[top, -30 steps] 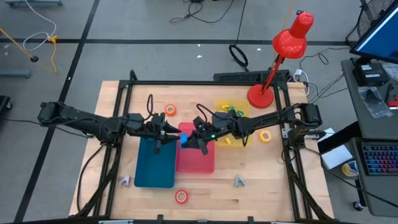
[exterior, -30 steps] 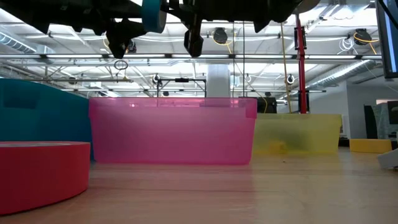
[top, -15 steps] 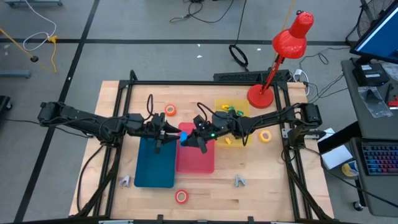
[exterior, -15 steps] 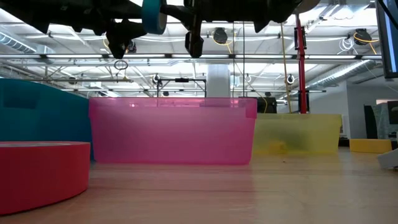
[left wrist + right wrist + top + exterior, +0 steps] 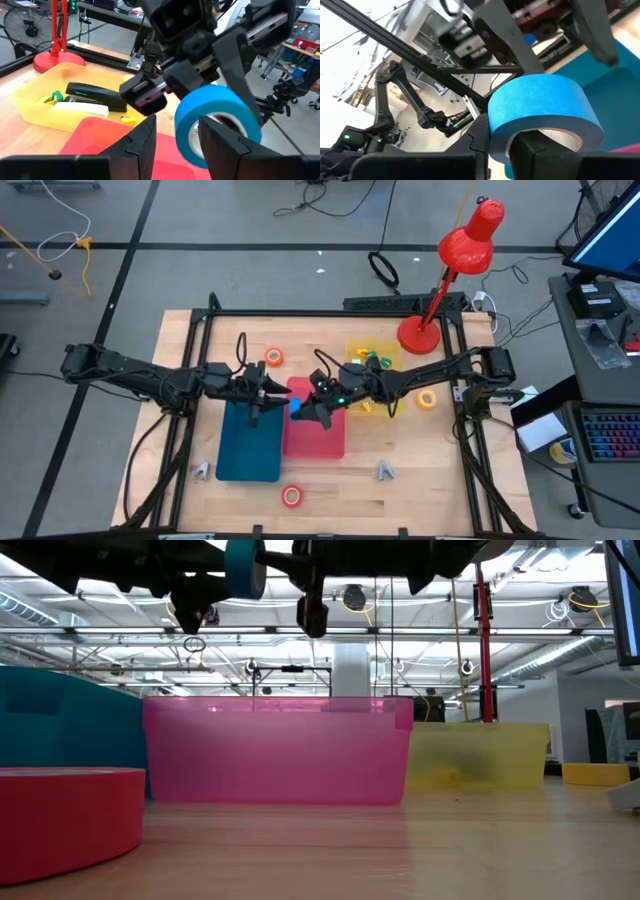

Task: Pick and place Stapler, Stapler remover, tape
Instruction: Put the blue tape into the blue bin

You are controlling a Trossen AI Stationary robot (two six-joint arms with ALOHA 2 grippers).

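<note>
Above the pink bin [image 5: 315,430], between the blue bin [image 5: 249,442] and the yellow bin [image 5: 372,363], the two arms meet over one blue tape roll [image 5: 540,107]. The right gripper [image 5: 497,145] pinches the roll's wall between nearly closed fingers, one inside the hole. The left gripper [image 5: 177,137] also has one finger through the ring, its jaws partly open around the wall

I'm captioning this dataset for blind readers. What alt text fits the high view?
Seen from above, the left gripper and the right gripper meet at a blue tape roll, held over the pink bin beside a blue bin. Three more tape rolls lie loose on the wooden table.
</note>
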